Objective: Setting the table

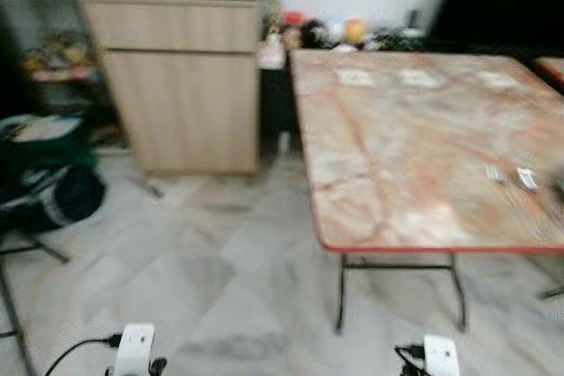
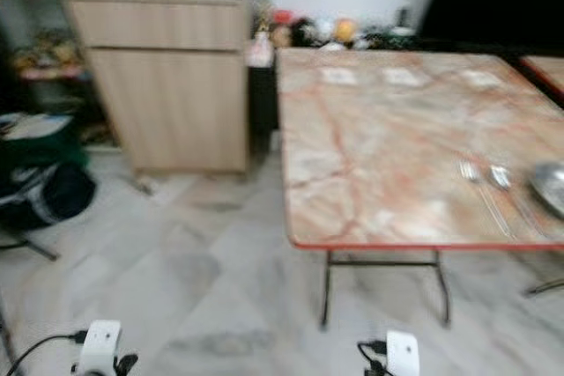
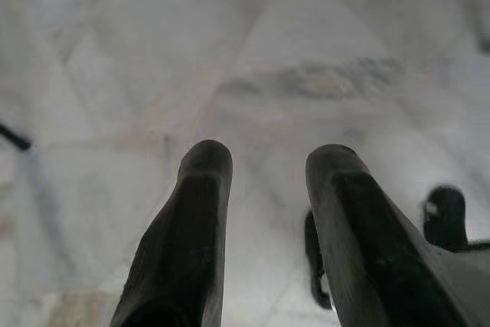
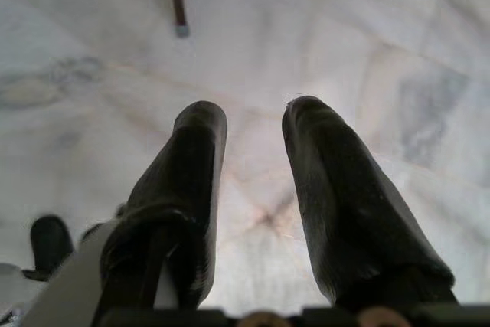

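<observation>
A square table [image 1: 414, 138] with a pink marbled top and red rim stands ahead to my right. Near its front edge lie a fork [image 2: 469, 171] and a spoon [image 2: 500, 176], next to a metal plate [image 2: 551, 184] cut by the frame edge. Three pale mats [image 1: 421, 78] lie along the far side. Both arms hang low with only the wrists at the bottom of the eye views. My left gripper [image 3: 264, 160] is open over the floor, holding nothing. My right gripper [image 4: 253, 116] is open too, above the tiles near the table's legs.
A light wooden cabinet [image 1: 181, 85] stands to the left of the table, with clutter on top. Dark bags [image 1: 48, 178] lie at the far left beside a metal frame. Small items [image 1: 348, 34] line the wall behind the table. Grey marble floor [image 1: 203, 270] spreads before me.
</observation>
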Robot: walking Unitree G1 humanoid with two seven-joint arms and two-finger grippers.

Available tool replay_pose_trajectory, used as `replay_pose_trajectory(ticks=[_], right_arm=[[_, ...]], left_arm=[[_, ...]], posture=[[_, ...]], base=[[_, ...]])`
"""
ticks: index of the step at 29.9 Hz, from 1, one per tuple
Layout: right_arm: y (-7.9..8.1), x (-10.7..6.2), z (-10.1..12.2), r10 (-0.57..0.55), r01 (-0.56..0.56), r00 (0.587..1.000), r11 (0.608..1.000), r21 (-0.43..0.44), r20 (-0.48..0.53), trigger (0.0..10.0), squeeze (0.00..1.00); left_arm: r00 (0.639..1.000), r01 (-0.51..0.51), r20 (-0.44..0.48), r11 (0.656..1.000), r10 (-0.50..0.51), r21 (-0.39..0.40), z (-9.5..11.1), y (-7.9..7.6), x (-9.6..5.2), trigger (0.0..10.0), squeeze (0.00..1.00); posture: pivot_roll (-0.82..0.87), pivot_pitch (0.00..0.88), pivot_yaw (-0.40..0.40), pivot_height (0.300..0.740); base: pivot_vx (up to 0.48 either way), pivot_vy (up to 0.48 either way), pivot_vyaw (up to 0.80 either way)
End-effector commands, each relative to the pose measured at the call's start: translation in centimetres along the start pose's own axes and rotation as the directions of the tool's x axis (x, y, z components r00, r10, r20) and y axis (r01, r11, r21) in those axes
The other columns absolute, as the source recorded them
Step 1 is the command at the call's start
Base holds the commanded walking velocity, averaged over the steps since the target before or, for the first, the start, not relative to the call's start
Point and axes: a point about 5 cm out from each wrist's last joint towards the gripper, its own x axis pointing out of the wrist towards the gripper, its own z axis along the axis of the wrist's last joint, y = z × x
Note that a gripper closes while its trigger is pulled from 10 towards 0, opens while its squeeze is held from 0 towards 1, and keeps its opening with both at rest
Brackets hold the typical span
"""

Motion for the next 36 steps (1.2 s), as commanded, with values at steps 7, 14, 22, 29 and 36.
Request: replay_pose_trajectory(ticks=[7, 14, 22, 29, 36], right_arm=[[2.88, 0.85, 3.43, 0.073, -0.077, 0.997, 0.989, 0.13, 0.038, 10.0, 0.0], [2.94, 0.85, 3.48, 0.073, -0.078, 0.996, 0.987, 0.139, 0.044, 10.0, 0.0], [3.06, 0.85, 3.43, 0.084, -0.089, 0.996, 0.986, 0.144, 0.04, 10.0, 0.0], [2.97, 0.84, 3.38, 0.087, -0.091, 0.996, 0.987, 0.13, 0.035, 10.0, 0.0], [2.9, 0.84, 3.46, 0.079, -0.085, 0.996, 0.987, 0.137, 0.048, 10.0, 0.0]], left_arm=[[0.997, 0.073, -0.027, 0.997, -0.073, -0.026, 0.24, -3.28, 0.43, 10.0, 0.0], [0.997, 0.077, -0.031, 0.997, -0.077, -0.01, 0.22, -3.29, 0.43, 10.0, 0.0], [0.996, 0.082, -0.033, 0.997, -0.081, 0.002, 0.31, -3.43, 0.46, 10.0, 0.0], [0.996, 0.084, -0.036, 0.996, -0.085, -0.005, 0.19, -3.57, 0.44, 10.0, 0.0], [0.996, 0.085, -0.034, 0.996, -0.084, 0.016, 0.2, -3.54, 0.43, 10.0, 0.0]], posture=[[0.26, 0.019, -0.139, 0.74], [0.25, 0.021, -0.137, 0.74], [0.25, 0.023, -0.136, 0.74], [0.25, 0.023, -0.139, 0.74], [0.25, 0.025, -0.142, 0.74]], base=[[0.0, 0.0, -0.09], [0.0, 0.0, 0.0], [0.0, -0.131, -0.38], [0.0, 0.0, -0.67], [0.0, -0.146, -0.18]])
